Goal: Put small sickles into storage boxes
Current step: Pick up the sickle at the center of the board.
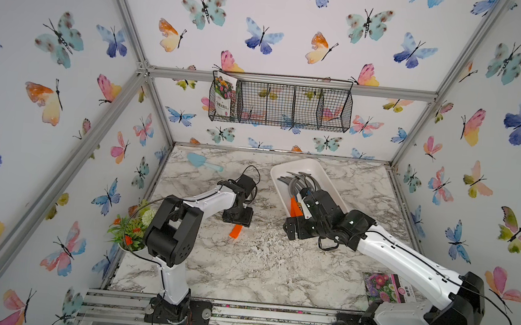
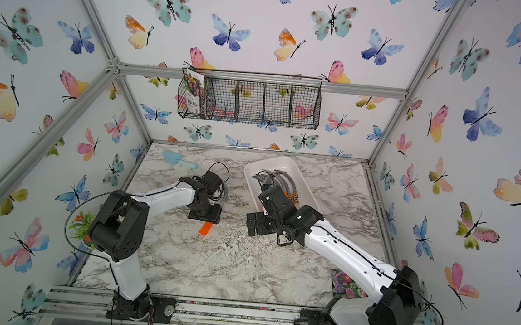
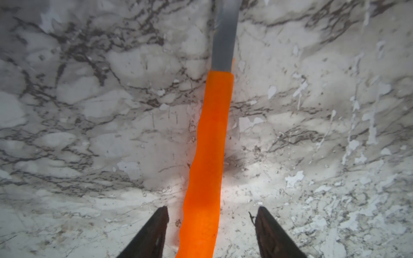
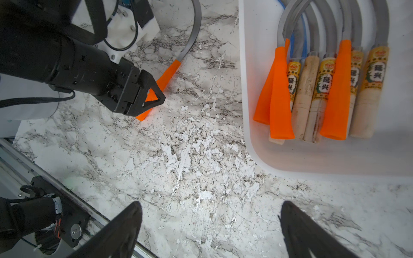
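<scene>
The left hand (image 3: 211,210) hangs partly open astride an orange-handled sickle (image 3: 210,145) lying on the marble tabletop (image 3: 89,111), gripping nothing, while the right hand (image 4: 210,207) gapes wide and empty near the white storage box (image 4: 250,134), where the other sickles (image 4: 312,89) lie side by side.

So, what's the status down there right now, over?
Left tool open, straddling an orange-handled sickle on the table. Right tool open, empty, near the tray. Other sickles already in the tray. Nothing seen blocking the way.
</scene>
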Tool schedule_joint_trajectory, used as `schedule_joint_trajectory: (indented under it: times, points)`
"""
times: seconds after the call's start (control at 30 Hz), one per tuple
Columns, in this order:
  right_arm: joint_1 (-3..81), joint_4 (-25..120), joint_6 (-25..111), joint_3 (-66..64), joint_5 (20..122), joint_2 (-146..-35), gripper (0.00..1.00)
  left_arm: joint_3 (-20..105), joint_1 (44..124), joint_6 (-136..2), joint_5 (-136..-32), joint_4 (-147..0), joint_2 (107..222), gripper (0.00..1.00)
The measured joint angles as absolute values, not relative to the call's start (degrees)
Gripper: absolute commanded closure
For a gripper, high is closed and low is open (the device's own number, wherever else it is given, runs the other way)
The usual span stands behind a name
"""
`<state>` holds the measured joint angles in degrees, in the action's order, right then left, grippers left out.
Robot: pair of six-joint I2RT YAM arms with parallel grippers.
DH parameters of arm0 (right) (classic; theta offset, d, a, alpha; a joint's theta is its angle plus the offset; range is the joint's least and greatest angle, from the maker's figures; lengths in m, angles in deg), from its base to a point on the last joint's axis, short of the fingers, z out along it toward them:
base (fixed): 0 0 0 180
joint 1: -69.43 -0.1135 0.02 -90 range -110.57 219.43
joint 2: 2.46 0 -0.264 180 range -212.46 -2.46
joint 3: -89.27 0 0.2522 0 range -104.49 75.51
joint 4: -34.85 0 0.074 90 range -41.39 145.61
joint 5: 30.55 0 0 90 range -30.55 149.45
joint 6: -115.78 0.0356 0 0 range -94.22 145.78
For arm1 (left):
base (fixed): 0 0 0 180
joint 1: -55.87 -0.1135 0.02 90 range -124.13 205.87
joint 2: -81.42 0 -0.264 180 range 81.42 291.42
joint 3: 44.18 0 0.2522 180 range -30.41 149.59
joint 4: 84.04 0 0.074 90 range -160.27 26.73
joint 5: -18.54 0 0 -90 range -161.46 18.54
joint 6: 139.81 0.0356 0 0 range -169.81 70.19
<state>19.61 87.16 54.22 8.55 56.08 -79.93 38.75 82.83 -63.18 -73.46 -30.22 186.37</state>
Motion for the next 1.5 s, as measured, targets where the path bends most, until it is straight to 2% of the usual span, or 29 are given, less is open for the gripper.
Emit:
schedule_joint_trajectory:
  times: [0.2, 0.43, 0.67, 1.5]
  points:
    - [19.6, 87.2, 53.8, 8.6, 55.6, -79.9, 0.01, 37.6, 82.9, -62.7, -73.4, -30.9, 187.9, 0.57]
    - [19.6, 87.3, 53.6, 8.7, 55.1, -79.9, 0.02, 37.3, 82.6, -63.0, -73.0, -31.2, 187.9, 0.87]
    - [19.6, 87.4, 53.5, 8.7, 55.1, -79.9, 0.02, 37.2, 82.6, -63.2, -74.0, -31.7, 187.7, 0.91]
    - [19.6, 87.4, 53.2, 8.7, 54.6, -80.3, 0.02, 39.1, 83.5, -66.2, -79.8, -29.2, 181.7, 0.90]
